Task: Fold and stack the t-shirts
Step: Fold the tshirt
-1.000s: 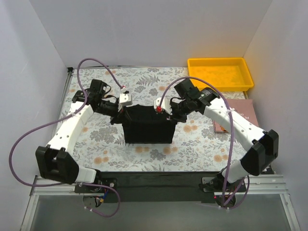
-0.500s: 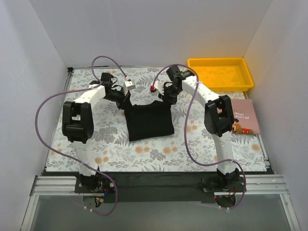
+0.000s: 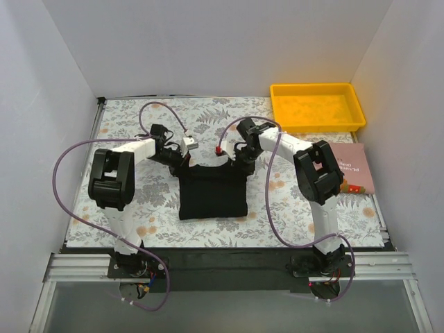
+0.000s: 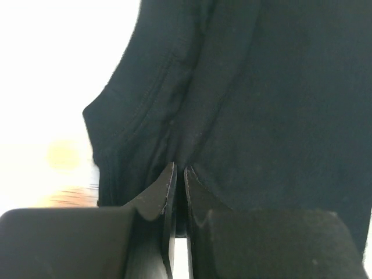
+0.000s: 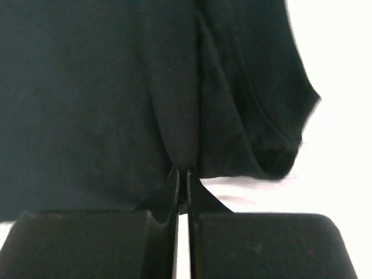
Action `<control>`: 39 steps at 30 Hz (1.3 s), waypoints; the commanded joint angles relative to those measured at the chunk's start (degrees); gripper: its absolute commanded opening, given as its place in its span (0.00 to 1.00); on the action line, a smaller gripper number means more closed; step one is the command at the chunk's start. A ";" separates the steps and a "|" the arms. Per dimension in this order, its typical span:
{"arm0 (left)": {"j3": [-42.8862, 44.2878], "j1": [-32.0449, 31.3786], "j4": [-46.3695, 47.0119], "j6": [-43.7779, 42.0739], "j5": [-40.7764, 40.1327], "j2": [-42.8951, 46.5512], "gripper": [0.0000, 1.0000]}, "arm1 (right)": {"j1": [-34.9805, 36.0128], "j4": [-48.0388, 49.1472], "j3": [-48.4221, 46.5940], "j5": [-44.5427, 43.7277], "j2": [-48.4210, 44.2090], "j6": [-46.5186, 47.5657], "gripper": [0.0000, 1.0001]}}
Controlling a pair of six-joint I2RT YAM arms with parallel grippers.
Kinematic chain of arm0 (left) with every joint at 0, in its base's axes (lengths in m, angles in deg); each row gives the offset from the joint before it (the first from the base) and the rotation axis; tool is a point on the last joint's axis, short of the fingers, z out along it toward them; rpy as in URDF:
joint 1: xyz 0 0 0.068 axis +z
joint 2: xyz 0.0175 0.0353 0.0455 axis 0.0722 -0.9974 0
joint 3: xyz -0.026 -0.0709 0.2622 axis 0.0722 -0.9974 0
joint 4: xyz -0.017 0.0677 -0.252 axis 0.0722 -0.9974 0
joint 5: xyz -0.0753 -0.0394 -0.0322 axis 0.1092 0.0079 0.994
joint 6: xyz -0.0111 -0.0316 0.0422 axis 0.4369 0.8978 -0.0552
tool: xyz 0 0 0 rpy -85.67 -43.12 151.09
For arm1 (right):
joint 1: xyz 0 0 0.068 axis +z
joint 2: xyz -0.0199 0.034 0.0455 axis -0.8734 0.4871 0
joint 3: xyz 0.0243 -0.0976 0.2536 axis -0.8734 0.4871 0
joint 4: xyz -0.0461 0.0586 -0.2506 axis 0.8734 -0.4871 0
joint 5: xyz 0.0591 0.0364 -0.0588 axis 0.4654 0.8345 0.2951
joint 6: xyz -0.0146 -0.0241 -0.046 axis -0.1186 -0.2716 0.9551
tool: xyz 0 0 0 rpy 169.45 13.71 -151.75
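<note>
A black t-shirt lies as a folded rectangle in the middle of the floral table. My left gripper is shut on its far left corner. My right gripper is shut on its far right corner. In the left wrist view the left gripper pinches a ridge of the black t-shirt beside a stitched hem. In the right wrist view the right gripper pinches a fold of the black t-shirt. What lies under the shirt is hidden.
A yellow tray stands at the back right corner. A folded pinkish t-shirt lies by the right wall, next to the right arm's elbow. White walls close in the table on three sides. Purple cables loop off both arms.
Both grippers stay shut on the shirt's far corners. They carried that edge toward the back, then brought it nearer and lower. The shirt now lies a little closer to the arm bases.
</note>
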 commanded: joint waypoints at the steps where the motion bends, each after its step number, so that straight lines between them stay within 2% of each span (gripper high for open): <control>1: -5.98 -0.95 -1.82 -4.36 1.14 9.39 0.01 | 3.38 -3.53 9.15 3.53 -7.58 -6.19 0.01; 3: -10.02 -0.87 -4.01 -8.23 2.38 13.34 0.02 | 4.79 -3.53 14.52 5.63 -12.76 -8.31 0.01; 5: -13.35 -0.87 -7.68 -13.22 3.43 15.64 0.07 | 5.23 -3.70 17.33 6.78 -16.01 -11.03 0.01; 6: -14.16 -0.87 -8.84 -14.81 4.30 17.82 0.12 | 5.23 -3.88 17.69 7.66 -16.64 -12.08 0.07; 7: -14.95 -0.78 -9.55 -15.09 4.57 18.80 0.25 | 5.14 -4.05 17.70 8.10 -17.43 -13.40 0.23; 8: -15.74 -0.87 -10.25 -15.18 4.49 19.86 0.29 | 4.80 -4.84 17.26 8.63 -17.79 -13.94 0.39; 9: -15.84 -0.78 -10.43 -15.44 4.57 20.74 0.33 | 4.44 -5.02 16.91 10.46 -18.05 -14.46 0.65; 10: -15.66 -0.08 -10.43 -15.44 4.84 22.75 0.36 | 3.74 -5.11 16.38 11.87 -18.40 -15.16 0.70; 14: -14.09 1.86 -7.36 -13.78 9.58 26.19 0.48 | -2.13 -4.76 9.98 23.89 -15.25 -23.49 0.66; 15: -13.47 1.86 -7.10 -13.60 12.02 26.54 0.52 | -2.76 -4.67 6.65 25.06 -14.11 -25.09 0.57; 17: -13.29 0.20 -4.56 -11.59 12.84 26.90 0.62 | -3.20 -4.32 3.56 26.21 -10.25 -28.60 0.47; 18: -13.72 -0.94 -3.15 -10.10 12.32 26.90 0.63 | -3.21 -3.27 1.54 27.43 -9.10 -29.92 0.39; 22: -16.27 -7.88 8.16 -5.96 8.10 26.55 0.63 | -2.77 2.97 -0.40 30.60 -3.66 -37.57 0.35; 25: -16.45 -10.18 13.54 -3.59 5.55 24.27 0.63 | -1.89 6.91 -1.90 30.78 -1.10 -41.62 0.33; 31: -16.72 -13.43 14.62 -7.62 3.35 20.14 0.58 | -0.22 12.38 -1.64 33.15 2.68 -48.38 0.27; 39: -16.98 -15.45 14.27 -9.38 2.64 16.53 0.48 | 0.48 15.98 -0.68 33.68 5.24 -52.44 0.24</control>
